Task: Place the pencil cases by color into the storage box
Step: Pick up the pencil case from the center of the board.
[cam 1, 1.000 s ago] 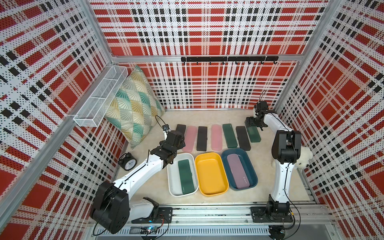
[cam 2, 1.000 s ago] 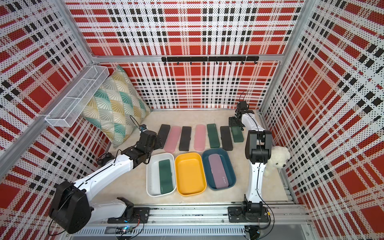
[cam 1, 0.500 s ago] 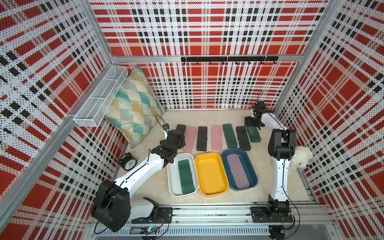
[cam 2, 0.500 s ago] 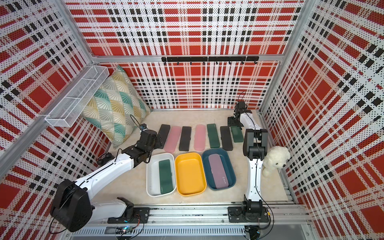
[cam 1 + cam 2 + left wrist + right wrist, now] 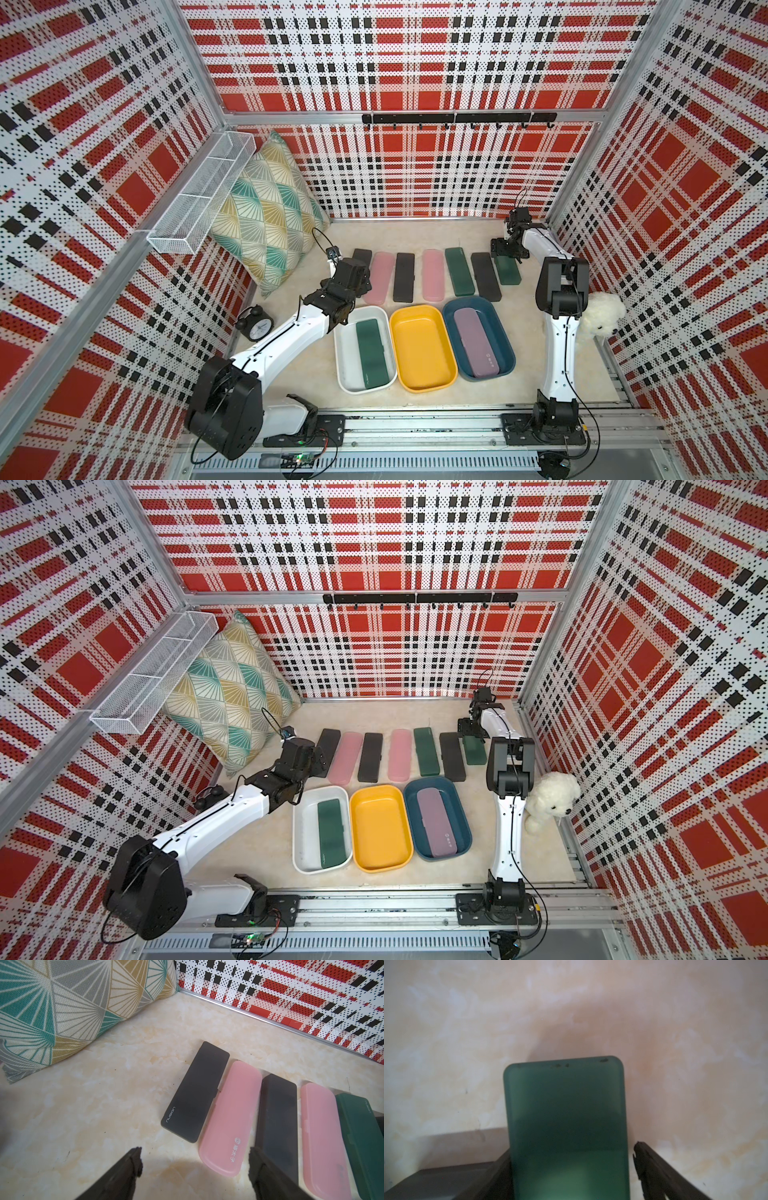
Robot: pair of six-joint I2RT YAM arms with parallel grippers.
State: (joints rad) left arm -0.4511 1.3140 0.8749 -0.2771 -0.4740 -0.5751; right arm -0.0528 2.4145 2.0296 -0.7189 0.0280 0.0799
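The right hand (image 5: 571,1149) sits over the far end of the green pencil case (image 5: 564,1105) (lying far edge to near edge), fingers (image 5: 654,1167) spread beside its long sides.

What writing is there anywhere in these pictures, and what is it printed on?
"nusign": white letters on the black pencil case, left wrist view.
"猫太子", as best it reads, beside a round logo: on the pink case next to it.
Too small to read: print on the green case in the white tub, the pinkish case in the blue tub, and the clock face.
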